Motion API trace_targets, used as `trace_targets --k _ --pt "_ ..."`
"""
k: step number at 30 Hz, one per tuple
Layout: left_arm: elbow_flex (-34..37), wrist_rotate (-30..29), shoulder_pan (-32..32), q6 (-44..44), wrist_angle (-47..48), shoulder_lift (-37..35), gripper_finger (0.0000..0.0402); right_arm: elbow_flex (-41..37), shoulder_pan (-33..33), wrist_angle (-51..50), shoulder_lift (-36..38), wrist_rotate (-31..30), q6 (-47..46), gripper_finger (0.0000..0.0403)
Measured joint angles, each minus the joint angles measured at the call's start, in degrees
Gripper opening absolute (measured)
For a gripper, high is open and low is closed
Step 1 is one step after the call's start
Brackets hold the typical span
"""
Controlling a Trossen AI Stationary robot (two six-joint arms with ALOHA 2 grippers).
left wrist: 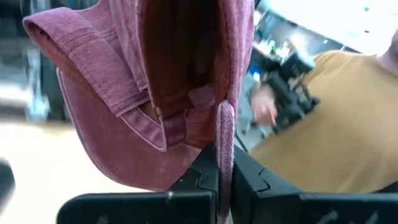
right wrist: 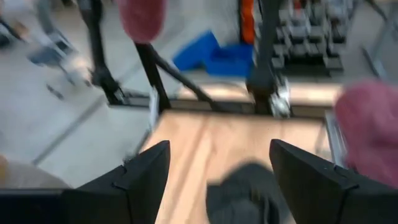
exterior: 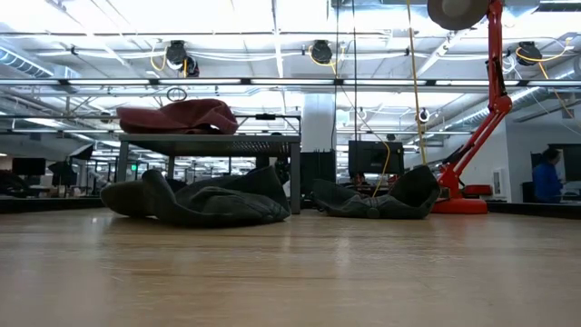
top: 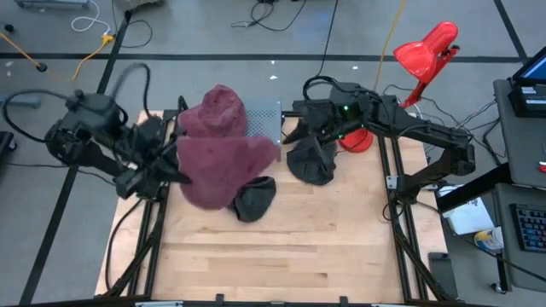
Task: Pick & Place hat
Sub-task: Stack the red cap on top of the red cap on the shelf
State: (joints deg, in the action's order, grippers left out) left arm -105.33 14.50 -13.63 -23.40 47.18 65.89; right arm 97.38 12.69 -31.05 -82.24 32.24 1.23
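A maroon hat (top: 226, 166) is in the air over the table's left half, with my left gripper (top: 175, 166) shut on it; its inside faces the left wrist camera (left wrist: 155, 93). A second maroon hat (top: 220, 109) lies on a grey metal stand (exterior: 209, 141) at the far edge. Two dark hats rest on the wood, one (top: 254, 198) near the middle, one (top: 311, 160) to the right. My right gripper (top: 294, 126) hovers open above and behind that right dark hat (right wrist: 242, 186), touching nothing. My left gripper pinches a thin edge of the maroon hat's rim (left wrist: 224, 127) between its two shut fingers (left wrist: 249, 180). The fingers reach in roughly level from the table's left. The hat spreads out beyond the fingertips, its hollow open toward the wrist, lifted clear of the table.
A red desk lamp (top: 422, 55) stands at the far right corner. A person in a tan shirt (left wrist: 336, 112) shows beyond the table in the left wrist view. The near half of the wooden table (top: 273, 256) holds no objects.
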Motion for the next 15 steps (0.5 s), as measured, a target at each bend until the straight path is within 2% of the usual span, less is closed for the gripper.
trace_targets --k 3,9,12,15 --pt "0.0 1.9 3.9 6.6 -4.0 0.0 0.0008 -2.8 2.2 11.0 0.0 5.6 -2.8 0.0271" --pt "0.0 6.2 11.6 20.6 -7.3 1.2 0.0008 -8.1 7.6 35.4 0.0 17.0 -14.4 0.0272" --pt "0.0 10.8 16.3 27.5 -9.3 2.7 0.0008 -10.0 9.9 45.2 -0.3 20.9 -19.3 0.0272" --pt "0.0 18.0 22.6 31.8 -11.1 4.5 0.0008 -10.2 11.5 51.7 -1.7 23.7 -23.2 0.0272"
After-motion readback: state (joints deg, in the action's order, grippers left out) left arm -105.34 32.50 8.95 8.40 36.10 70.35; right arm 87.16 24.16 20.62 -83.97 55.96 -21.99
